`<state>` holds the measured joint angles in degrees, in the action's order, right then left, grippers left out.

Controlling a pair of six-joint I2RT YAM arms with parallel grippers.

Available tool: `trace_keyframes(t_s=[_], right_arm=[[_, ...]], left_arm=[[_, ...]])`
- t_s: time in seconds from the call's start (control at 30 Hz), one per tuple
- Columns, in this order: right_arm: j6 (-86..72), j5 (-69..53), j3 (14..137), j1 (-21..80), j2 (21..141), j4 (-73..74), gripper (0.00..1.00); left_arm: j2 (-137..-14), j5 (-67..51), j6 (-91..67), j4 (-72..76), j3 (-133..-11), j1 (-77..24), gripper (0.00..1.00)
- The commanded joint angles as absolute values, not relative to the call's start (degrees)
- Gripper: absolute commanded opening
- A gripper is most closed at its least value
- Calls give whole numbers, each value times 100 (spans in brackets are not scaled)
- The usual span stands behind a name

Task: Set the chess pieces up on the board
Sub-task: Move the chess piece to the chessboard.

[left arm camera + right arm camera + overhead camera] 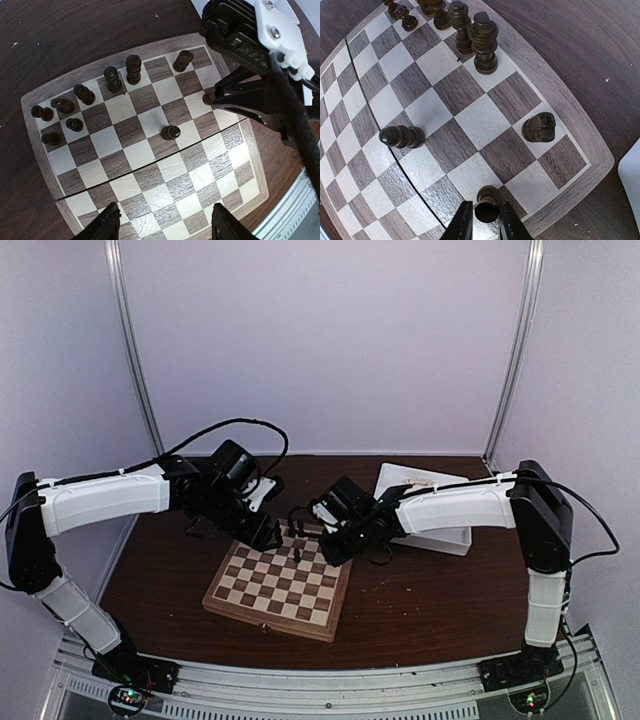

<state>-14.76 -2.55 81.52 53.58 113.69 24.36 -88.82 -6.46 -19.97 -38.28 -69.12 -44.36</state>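
Observation:
The board (262, 602) lies in the middle of the table, with several dark chess pieces along its far rows. In the right wrist view my right gripper (485, 225) is closing on a dark pawn (487, 204), whose base rests on a square by the board's (470, 120) edge. A dark knight (538, 127) and a lone pawn (400, 136) stand close by. My left gripper (165, 227) is open and empty above the board's (165, 185) bare near rows. The left wrist view also shows that pawn (209, 97) and several dark pieces (112, 78). Pale pieces show in the white tray.
A white tray (440, 537) stands just right of the board, behind my right arm. My two grippers (262, 530) (335, 545) hover close together over the board's far edge. Dark brown table (430, 610) surrounds the board.

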Motion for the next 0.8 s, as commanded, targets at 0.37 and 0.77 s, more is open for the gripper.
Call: trace_keyframes(t_s=[0.37, 0.77], right_arm=[[-1448, -26, 8311, 5288, 11355, 2566, 11], [-1433, -26, 8051, 4953, 11082, 2493, 11]], left_arm=[[-8879, -703, -1986, -3841, -7001, -4455, 63], [-8963, -723, -1986, -3844, -7030, -4460, 63]])
